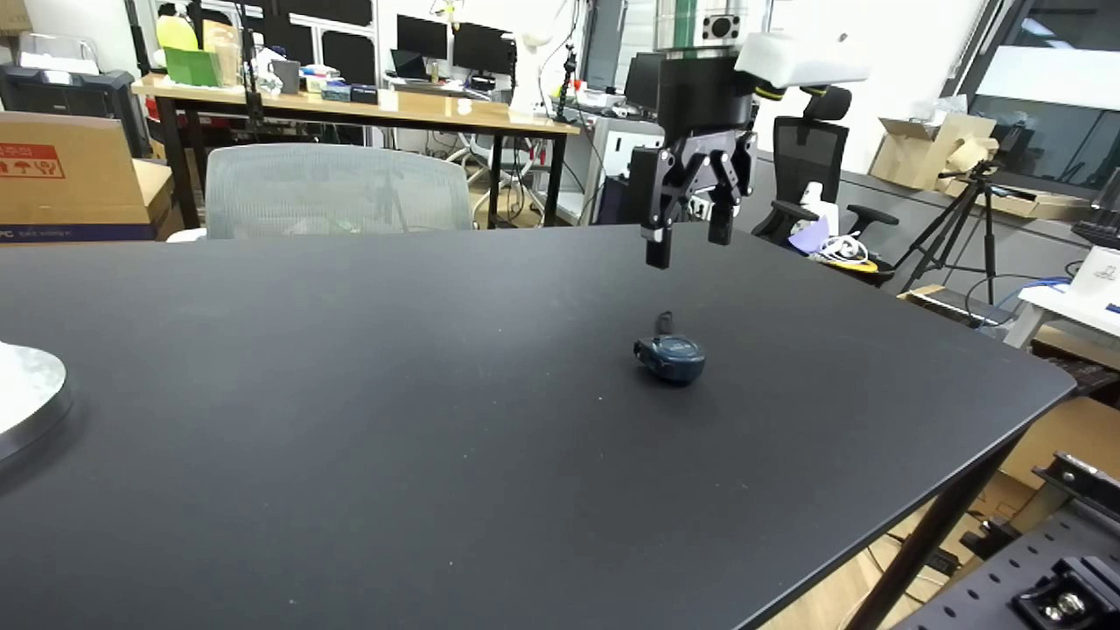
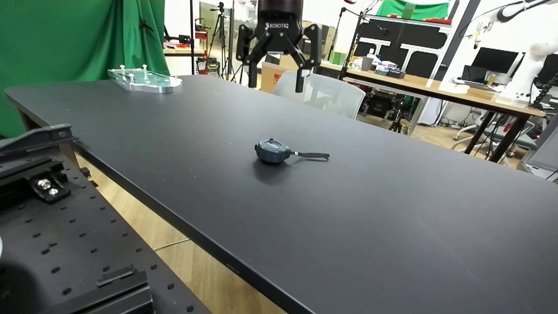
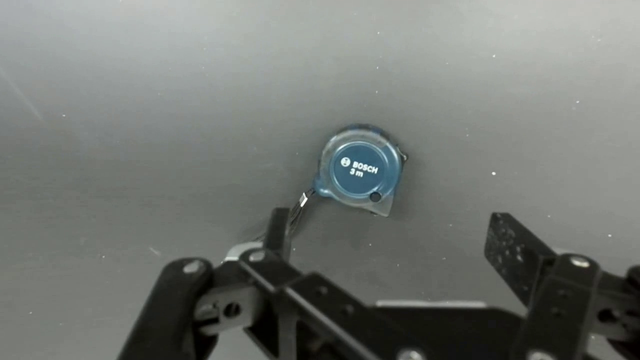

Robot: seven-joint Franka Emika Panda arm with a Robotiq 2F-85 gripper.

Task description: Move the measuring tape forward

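The measuring tape (image 1: 672, 360) is a small, rounded dark blue case lying flat on the dark table. It shows in both exterior views (image 2: 272, 151). In the wrist view the tape (image 3: 359, 167) shows its round face marked "BOSCH 3 m". A black wrist strap (image 2: 311, 155) trails from one side of it. My gripper (image 1: 689, 251) points down and hangs in the air well above the table, with its fingers wide apart and nothing between them. It also shows in an exterior view (image 2: 276, 88). In the wrist view the tape lies above the gripper's fingertips (image 3: 391, 215), and the left finger partly hides the strap.
The dark table (image 1: 394, 420) has an open edge on the right. A clear plate with a metallic rim and white pegs (image 2: 148, 85) stands at the far end. A perforated dark metal platform (image 2: 87, 244) stands beside the table. A grey chair (image 1: 341, 192) is behind it.
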